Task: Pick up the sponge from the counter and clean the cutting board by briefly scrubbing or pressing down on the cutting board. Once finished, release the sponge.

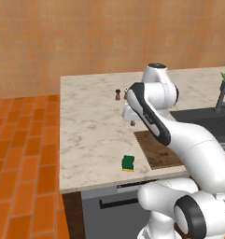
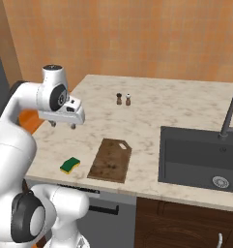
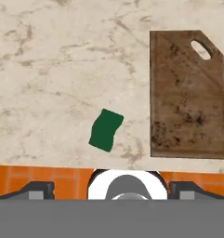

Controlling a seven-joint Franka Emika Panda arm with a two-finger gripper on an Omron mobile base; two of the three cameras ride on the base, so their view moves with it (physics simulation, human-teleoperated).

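A: One sponge (image 3: 106,130), green face up, lies on the counter (image 3: 48,69) just beside the cutting board (image 3: 187,93), near the counter's front edge.
B: Its long axis?
A: Slightly askew to the cutting board's long side, which ends in a handle hole away from the front edge.
B: And the gripper (image 2: 63,125)?
A: Spread wide, empty, hovering well above the sponge.

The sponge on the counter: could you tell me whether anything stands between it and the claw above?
Nothing visible does. The open claw hangs above bare counter, with the sponge lying free beside the cutting board.
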